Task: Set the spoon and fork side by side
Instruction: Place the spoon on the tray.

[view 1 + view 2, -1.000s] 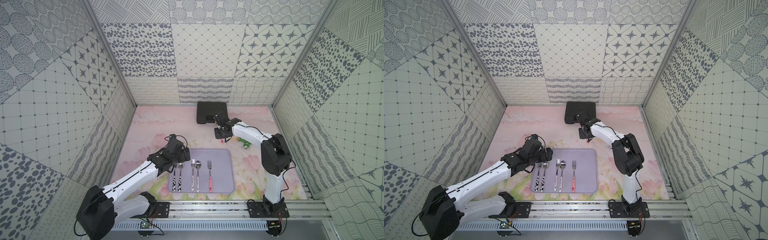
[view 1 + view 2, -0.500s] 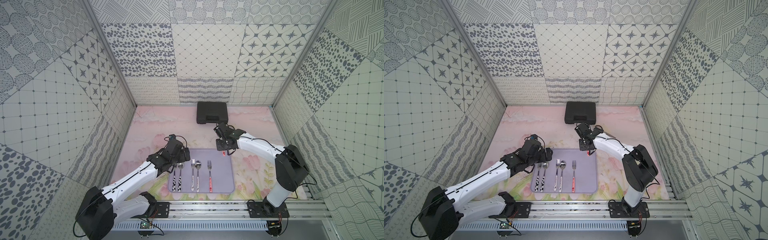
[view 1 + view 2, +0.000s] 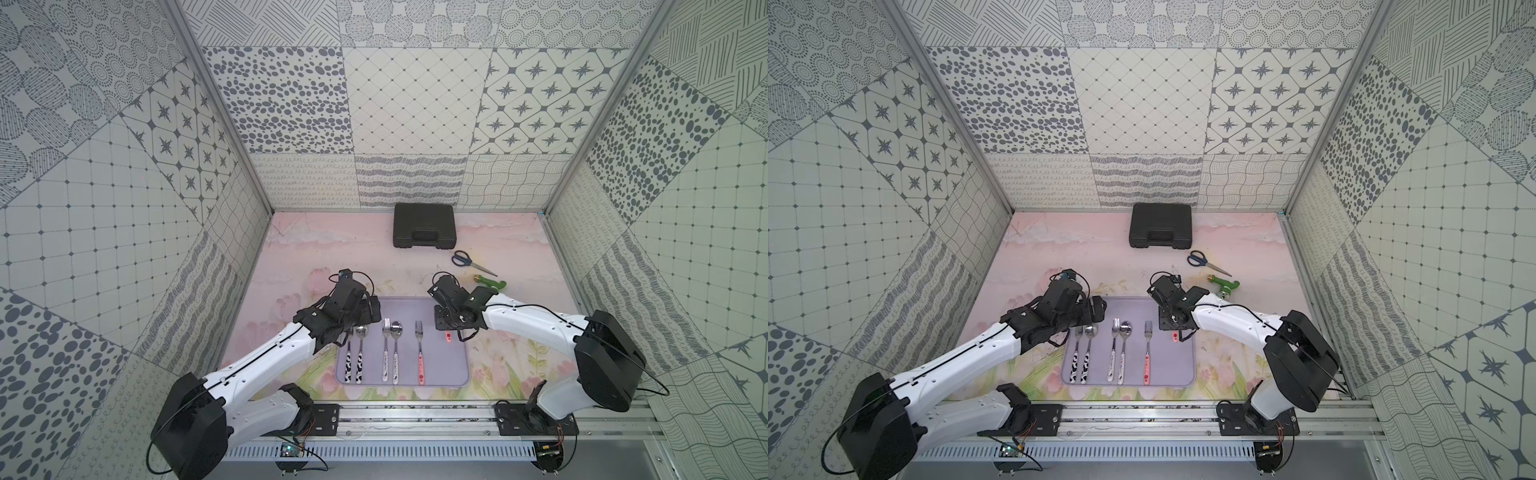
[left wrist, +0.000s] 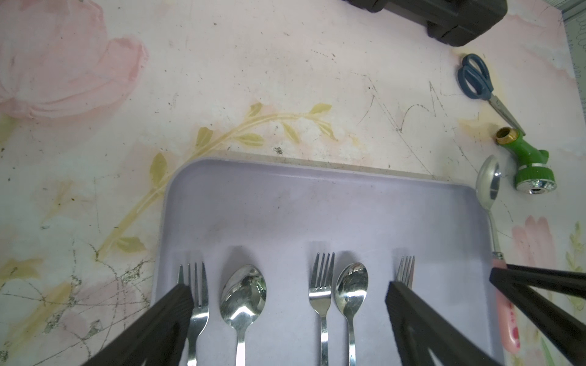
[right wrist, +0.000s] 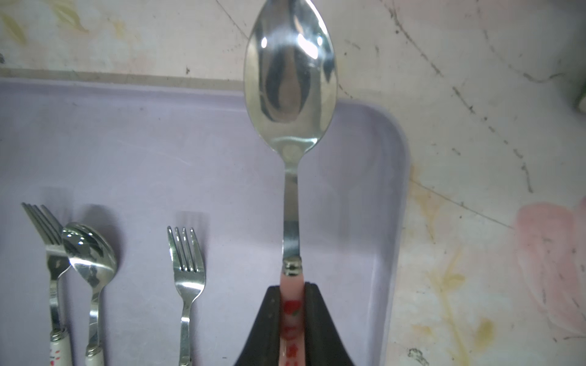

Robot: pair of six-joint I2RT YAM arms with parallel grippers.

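My right gripper [image 5: 292, 294] is shut on the pink, red-flowered handle of a spoon [image 5: 290, 79]. It holds the spoon above the right side of the purple tray [image 5: 158, 152], with the bowl reaching past the far rim. The matching pink-handled fork [image 5: 187, 263] lies alone on the tray to the spoon's left, pointing the same way. In both top views the right gripper [image 3: 446, 328] [image 3: 1171, 324] hides most of the spoon. My left gripper [image 4: 288, 290] stands open and empty over the tray's left half [image 3: 372, 311].
On the tray lie a cow-patterned fork and spoon pair [image 3: 353, 353] and a white-handled fork and spoon pair [image 3: 390, 349]. Behind the tray on the pink mat lie a black case [image 3: 424, 231], blue scissors [image 3: 469, 262] and a green hose nozzle [image 3: 490, 283].
My right arm has swung from beside the black case toward me and now holds the spoon over the tray's right side. The left arm has stayed put.
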